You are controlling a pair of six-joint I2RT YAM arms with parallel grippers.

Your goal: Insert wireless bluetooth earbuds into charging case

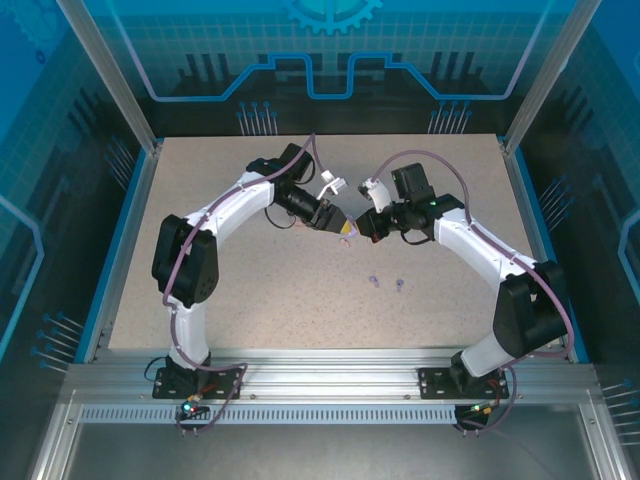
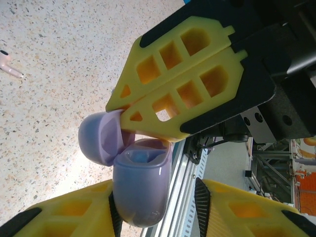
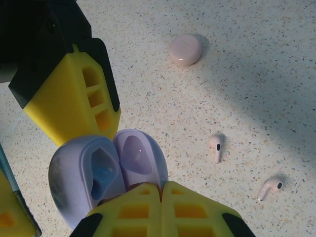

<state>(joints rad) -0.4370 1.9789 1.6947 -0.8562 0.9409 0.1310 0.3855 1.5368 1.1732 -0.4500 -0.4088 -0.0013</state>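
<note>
Right jaws pinch the open purple case [image 3: 79, 177].

I see my left arm [image 1: 225, 212] and right arm [image 1: 480, 248] in white shells with black joint housings, purple cables [image 1: 428, 153] looping alongside. My jaws are yellow plastic cut with window-like pockets, seated in black mounts with small screws [image 2: 255, 117].

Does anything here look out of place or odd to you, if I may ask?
Nothing looks damaged, but the pink case sits shut while two pink earbuds lie loose on the table nearby.
</note>
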